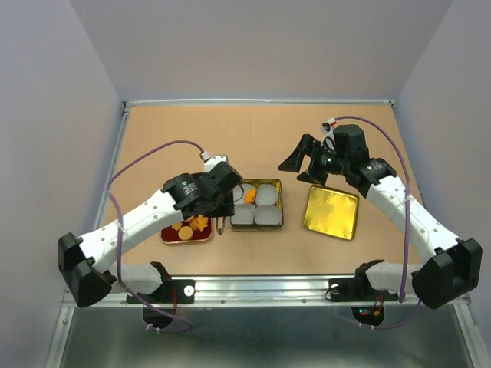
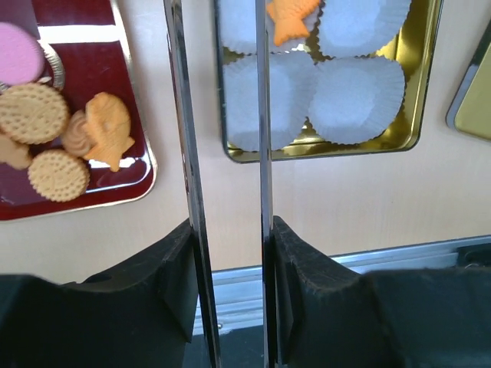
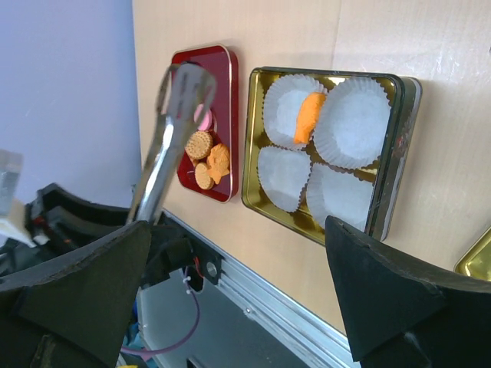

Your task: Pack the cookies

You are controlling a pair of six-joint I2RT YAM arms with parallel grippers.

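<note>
The cookies [image 2: 47, 134] lie on a red tray [image 2: 134, 153]: round tan biscuits, a pink one [image 2: 17, 52] and an orange fish-shaped one [image 2: 108, 130]. One orange cookie [image 2: 290, 17] lies in a white paper cup in the gold tin [image 2: 418, 115]. My left gripper [image 2: 229, 230] is shut on metal tongs [image 2: 184, 115], whose two arms stand apart and empty above the gap between tray and tin. In the top view the left gripper [image 1: 221, 201] hangs between the tray [image 1: 186, 236] and the tin [image 1: 279, 205]. My right gripper [image 1: 305, 161] is open and empty, raised behind the tin.
The tin's gold lid [image 1: 332, 212] lies flat to the right of the tin. Several white paper cups [image 2: 357, 100] fill the tin. The table's metal front rail [image 1: 261, 287] runs in front of the tray and tin in the wrist views.
</note>
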